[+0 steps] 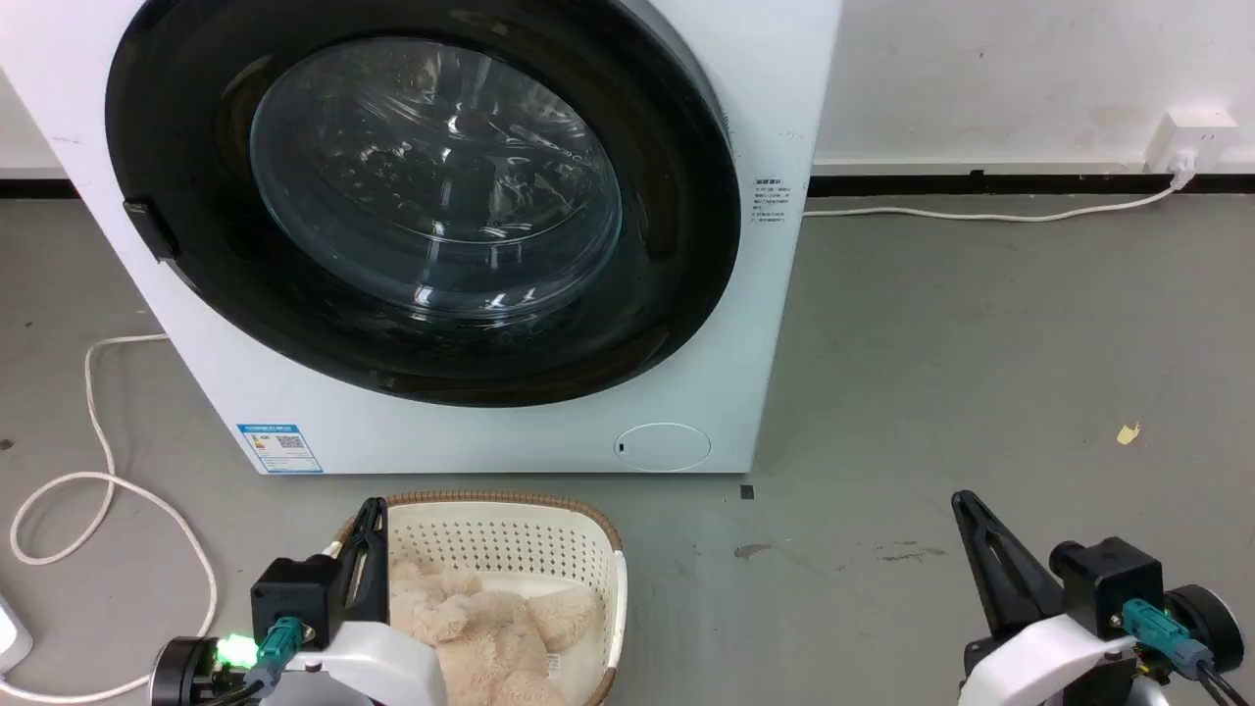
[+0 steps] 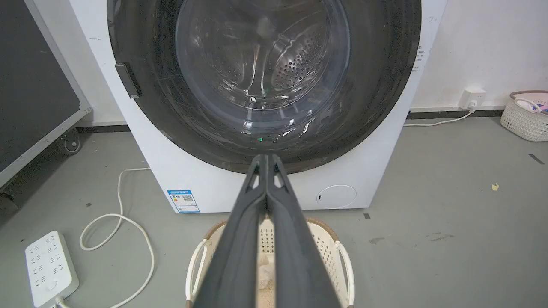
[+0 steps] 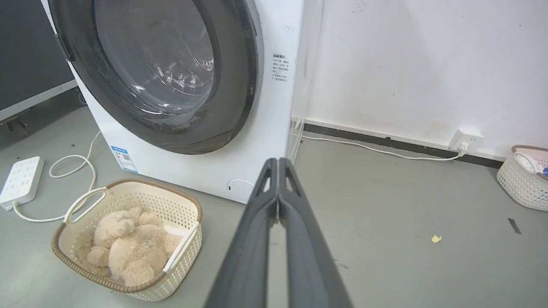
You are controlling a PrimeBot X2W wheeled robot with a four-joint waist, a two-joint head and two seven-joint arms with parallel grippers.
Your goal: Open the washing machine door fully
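Note:
The washing machine door (image 1: 431, 196) is a big glossy black ring with a bulging clear glass centre, lying flat against the white machine front (image 1: 765, 118). The steel drum shows through the glass. A small dark tab (image 1: 149, 227) sits on the door's left edge. The door (image 2: 265, 77) fills the upper left wrist view, and it (image 3: 158, 72) is seen at an angle in the right wrist view. My left gripper (image 1: 371, 510) is shut, low at the lower left over the basket, well short of the door. My right gripper (image 1: 963, 502) is shut at the lower right over bare floor.
A cream basket (image 1: 578, 534) holding a beige plush toy (image 1: 480, 618) stands on the floor right before the machine. A white cable (image 1: 98, 471) loops at the left, near a power strip (image 2: 50, 267). A second basket (image 3: 522, 177) stands by the right wall. A small round white flap (image 1: 663, 446) sits low on the machine.

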